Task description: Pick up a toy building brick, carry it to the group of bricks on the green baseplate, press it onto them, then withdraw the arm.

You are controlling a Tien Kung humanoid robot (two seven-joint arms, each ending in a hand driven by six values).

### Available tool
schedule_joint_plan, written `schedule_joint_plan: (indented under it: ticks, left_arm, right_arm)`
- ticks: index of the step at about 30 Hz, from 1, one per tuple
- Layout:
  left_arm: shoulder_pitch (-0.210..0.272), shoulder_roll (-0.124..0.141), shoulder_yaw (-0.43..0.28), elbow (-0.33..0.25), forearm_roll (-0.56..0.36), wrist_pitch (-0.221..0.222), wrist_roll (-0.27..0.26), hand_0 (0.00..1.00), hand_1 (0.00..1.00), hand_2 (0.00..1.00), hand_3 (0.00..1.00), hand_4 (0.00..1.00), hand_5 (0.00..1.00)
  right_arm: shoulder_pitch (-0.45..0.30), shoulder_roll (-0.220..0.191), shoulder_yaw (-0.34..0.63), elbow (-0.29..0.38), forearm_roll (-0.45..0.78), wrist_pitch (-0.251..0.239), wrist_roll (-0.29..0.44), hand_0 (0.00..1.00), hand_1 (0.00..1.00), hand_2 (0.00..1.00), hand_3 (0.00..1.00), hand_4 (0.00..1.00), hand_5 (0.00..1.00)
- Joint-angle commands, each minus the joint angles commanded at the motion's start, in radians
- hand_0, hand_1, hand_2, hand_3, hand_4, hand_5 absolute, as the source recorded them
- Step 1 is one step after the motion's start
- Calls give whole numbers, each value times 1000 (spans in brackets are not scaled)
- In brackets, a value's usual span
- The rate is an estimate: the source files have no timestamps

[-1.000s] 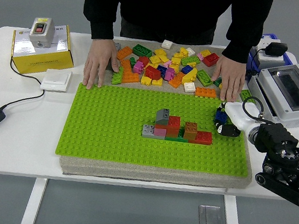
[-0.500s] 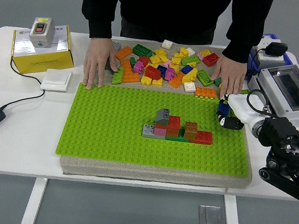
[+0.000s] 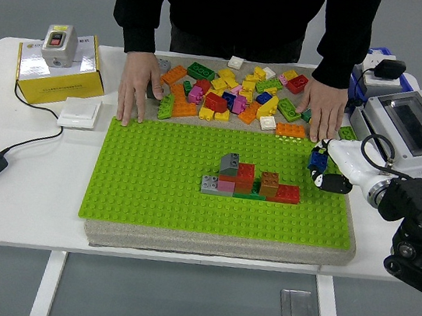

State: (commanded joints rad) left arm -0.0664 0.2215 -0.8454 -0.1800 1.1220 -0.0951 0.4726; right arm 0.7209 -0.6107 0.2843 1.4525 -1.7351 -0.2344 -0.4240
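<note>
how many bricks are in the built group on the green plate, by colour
grey: 2
pink: 1
red: 2
orange: 1
brown: 1
green: 1, a flat strip under the others
total: 8, as far as the head view shows; bricks hidden behind others cannot be ruled out. All sit on the green baseplate.

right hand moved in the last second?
Yes. The right hand shifted up-picture and slightly right, toward the person's hand, away from the brick group.

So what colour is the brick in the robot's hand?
Blue: the brick sits in the right hand, seen in the head view.
</note>
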Motion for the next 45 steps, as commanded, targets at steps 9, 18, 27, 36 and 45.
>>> schedule_joint_plan:
  ticks: [9, 18, 27, 36, 45]
  left_arm:
    - [2, 0, 1, 0, -2, 0, 1, 706, 676, 623, 702, 114, 674]
    - [3, 1, 3, 0, -4, 1, 1, 706, 675, 624, 701, 114, 675]
    - [2, 1, 5, 0, -7, 1, 0, 705, 675, 624, 701, 114, 676]
    - [2, 1, 7, 0, -10, 1, -3, 705, 675, 623, 700, 114, 676]
    - [1, 1, 8, 0, -11, 0, -5, 705, 674, 623, 702, 115, 676]
  right_arm:
    - [-46, 8, 16, 68, 69, -23, 21, 45, 169, 647, 644, 364, 330]
    - [-64, 19, 21, 76, 120, -35, 38, 44, 171, 649, 646, 366, 334]
    - [-69, 22, 9, 64, 119, -33, 39, 44, 166, 648, 646, 368, 335]
    - [-61, 29, -16, 54, 116, -32, 40, 38, 165, 648, 647, 372, 338]
    - [-50, 32, -24, 42, 92, -28, 36, 38, 164, 648, 646, 374, 338]
